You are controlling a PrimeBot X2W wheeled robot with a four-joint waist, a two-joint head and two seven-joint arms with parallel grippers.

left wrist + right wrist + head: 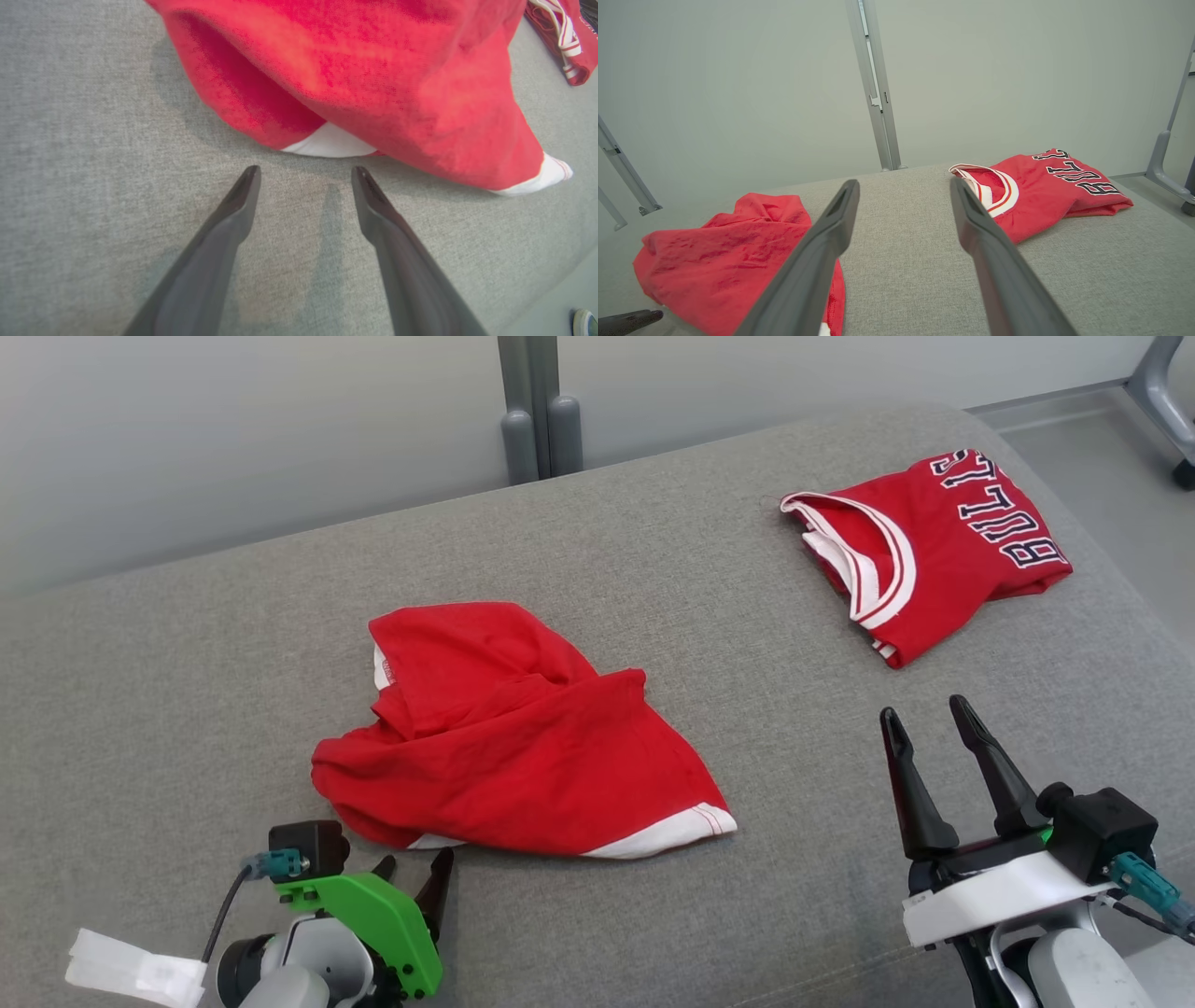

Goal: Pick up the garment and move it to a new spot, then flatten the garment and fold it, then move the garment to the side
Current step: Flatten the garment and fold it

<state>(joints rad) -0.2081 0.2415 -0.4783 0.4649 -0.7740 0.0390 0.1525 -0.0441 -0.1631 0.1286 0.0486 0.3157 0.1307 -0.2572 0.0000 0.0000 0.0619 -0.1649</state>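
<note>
A crumpled red garment (513, 747) with white trim lies in the middle of the grey padded surface (653, 597). It also shows as a red heap (373, 74) in the left wrist view and low on the left (728, 261) in the right wrist view. My left gripper (415, 873) is open just in front of the garment's near left edge, its fingertips a short way from the white hem (327, 144). My right gripper (924, 714) stands open to the right of the garment, holding nothing.
A folded red jersey (943, 541) with white trim and dark lettering lies at the back right of the surface. Behind the surface are a pale wall and a grey post (537, 411). The surface's right edge drops to the floor (1102, 457).
</note>
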